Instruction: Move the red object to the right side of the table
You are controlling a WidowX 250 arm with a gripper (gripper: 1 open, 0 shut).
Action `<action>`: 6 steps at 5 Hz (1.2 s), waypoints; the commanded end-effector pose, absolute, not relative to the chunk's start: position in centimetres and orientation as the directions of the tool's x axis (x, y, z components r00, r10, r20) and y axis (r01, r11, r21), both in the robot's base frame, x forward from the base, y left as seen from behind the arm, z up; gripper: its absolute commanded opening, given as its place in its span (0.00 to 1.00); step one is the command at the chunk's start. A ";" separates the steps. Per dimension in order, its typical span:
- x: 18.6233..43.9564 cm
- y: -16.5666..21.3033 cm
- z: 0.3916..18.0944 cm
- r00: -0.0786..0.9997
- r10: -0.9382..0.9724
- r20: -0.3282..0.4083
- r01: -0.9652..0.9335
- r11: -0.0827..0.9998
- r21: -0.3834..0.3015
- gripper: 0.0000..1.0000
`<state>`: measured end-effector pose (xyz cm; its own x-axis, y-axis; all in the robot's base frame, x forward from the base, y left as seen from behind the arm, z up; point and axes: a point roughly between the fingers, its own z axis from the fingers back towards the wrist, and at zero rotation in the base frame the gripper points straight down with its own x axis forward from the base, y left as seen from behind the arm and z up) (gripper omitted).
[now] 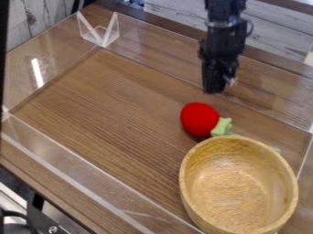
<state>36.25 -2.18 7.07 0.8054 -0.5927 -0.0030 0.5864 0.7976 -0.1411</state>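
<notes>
The red object [199, 119] is a small round ball with a light-green leafy tuft [224, 127] on its right side. It rests on the brown wood-grain table [110, 119], just above the rim of a wooden bowl. My gripper [218, 88] hangs from the dark arm above and slightly right of the red object, apart from it. Its jaws look pressed together with nothing between them.
A round light wooden bowl [239, 187] sits at the lower right, close to the red object. Low clear acrylic walls [49, 151] edge the table. A clear acrylic stand [98, 30] is at the back left.
</notes>
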 end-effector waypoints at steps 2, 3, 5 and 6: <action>36.8 -0.6 7.0 0.825 -0.563 0.045 0.564 0.815 -0.137 1.00; 36.8 -0.3 4.4 0.848 -0.529 0.025 0.526 0.836 -0.157 1.00; 35.8 -0.1 4.1 0.848 -0.529 -0.003 0.521 0.837 -0.168 0.00; 35.8 -1.4 4.3 0.846 -0.534 0.003 0.527 0.835 -0.156 0.00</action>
